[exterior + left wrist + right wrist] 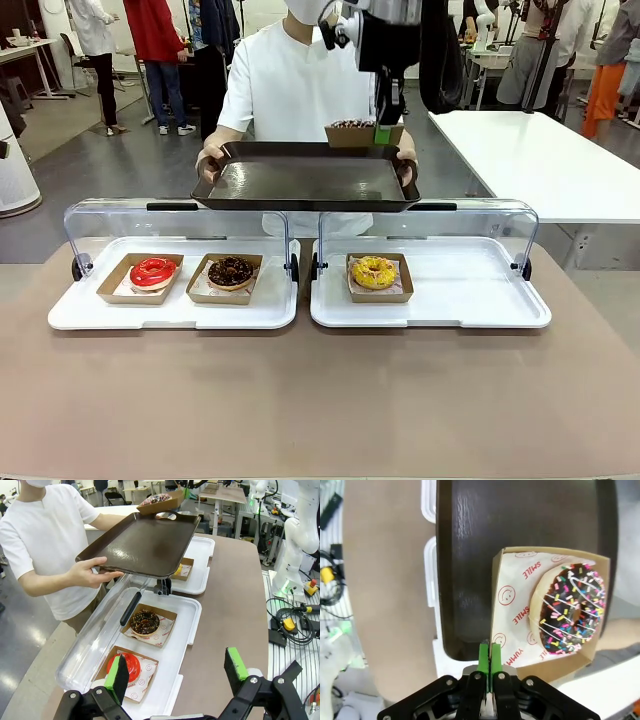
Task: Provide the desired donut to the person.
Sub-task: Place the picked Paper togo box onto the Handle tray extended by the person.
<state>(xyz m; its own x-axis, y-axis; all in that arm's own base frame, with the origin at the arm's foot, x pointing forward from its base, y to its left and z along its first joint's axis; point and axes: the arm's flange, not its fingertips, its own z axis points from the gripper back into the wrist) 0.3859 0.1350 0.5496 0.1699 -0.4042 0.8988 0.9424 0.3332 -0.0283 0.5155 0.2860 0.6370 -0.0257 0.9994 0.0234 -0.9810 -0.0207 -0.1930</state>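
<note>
While the person (290, 80) holds a dark serving tray (300, 180) in both hands over the display cases (430, 300), I see my right gripper (490, 652) pinched tight on the rim of the paper box (560, 662) carrying the chocolate sprinkle donut (575, 610), at the tray's corner on the robot's right. I cannot tell whether the box rests on the tray. My left gripper (177, 672) hangs wide open, holding nothing, off to the left of the display cases.
</note>
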